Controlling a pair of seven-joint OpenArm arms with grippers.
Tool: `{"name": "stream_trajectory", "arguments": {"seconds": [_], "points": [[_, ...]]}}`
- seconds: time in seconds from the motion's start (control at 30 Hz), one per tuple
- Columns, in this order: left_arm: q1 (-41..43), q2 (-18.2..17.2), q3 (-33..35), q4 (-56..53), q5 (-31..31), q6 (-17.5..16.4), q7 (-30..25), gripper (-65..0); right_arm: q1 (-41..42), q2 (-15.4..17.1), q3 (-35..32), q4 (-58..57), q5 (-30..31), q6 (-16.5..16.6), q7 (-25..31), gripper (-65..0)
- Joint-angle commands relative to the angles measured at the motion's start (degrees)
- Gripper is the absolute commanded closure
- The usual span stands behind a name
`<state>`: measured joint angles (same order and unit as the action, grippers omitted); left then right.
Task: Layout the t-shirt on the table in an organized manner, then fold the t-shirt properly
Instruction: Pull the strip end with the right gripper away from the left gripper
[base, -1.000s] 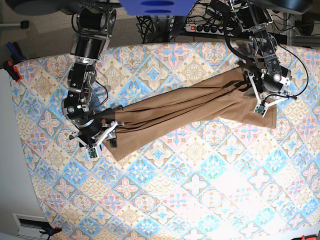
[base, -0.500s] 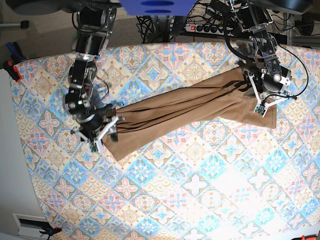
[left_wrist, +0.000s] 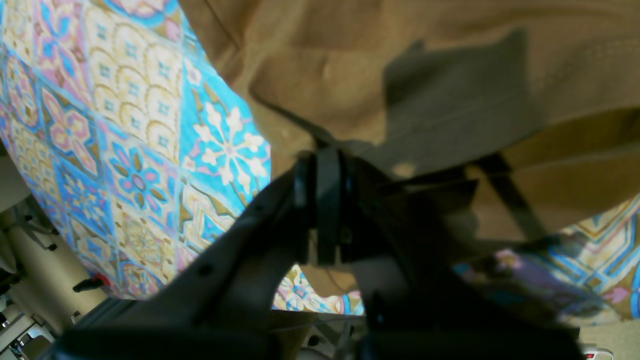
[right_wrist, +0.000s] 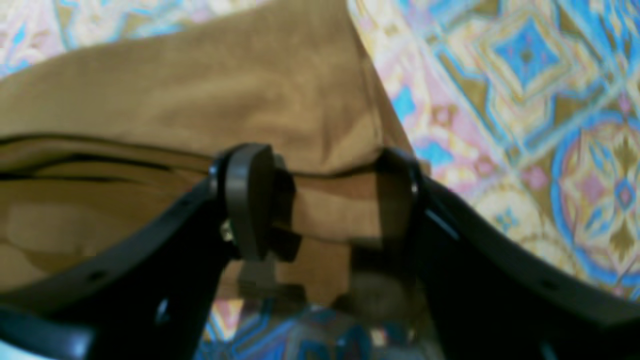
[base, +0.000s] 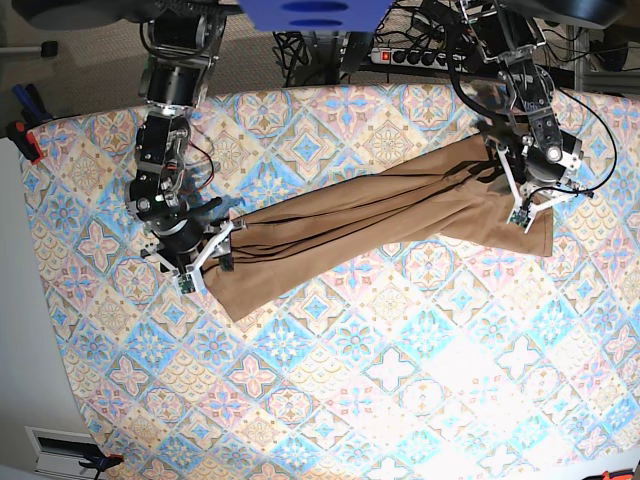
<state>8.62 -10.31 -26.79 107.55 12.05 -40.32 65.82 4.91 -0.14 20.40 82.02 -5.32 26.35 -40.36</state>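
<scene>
Blurred wrist views, glare below

The t-shirt (base: 390, 215) stretches in a long bunched band across the upper counter (base: 400, 400), with a hand at each end of it. Below the band the counter lies open across its whole width. Above it, a narrower strip runs to the far edge.

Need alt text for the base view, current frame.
Overhead view: a tan t-shirt lies bunched into a long diagonal band across the patterned table, with a robot arm at each end. The left gripper, at image right, is shut on the upper end; the right gripper, at image left, has its jaws around the lower end.
</scene>
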Motion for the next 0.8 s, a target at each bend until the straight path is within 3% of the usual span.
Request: {"name": "stream_trajectory", "arguments": {"seconds": [0.0, 0.77], "points": [[-0.6, -0.6, -0.2, 0.8, 0.4, 0.3, -0.3, 0.0, 1.1, 0.2, 0.0, 1.2, 0.9, 0.1, 1.2, -31.7], [-0.8, -0.6, -0.2, 0.8, 0.4, 0.3, -0.3, 0.0, 1.3, 0.3, 0.0, -4.1, 0.9, 0.1, 4.6, -31.7]]}}
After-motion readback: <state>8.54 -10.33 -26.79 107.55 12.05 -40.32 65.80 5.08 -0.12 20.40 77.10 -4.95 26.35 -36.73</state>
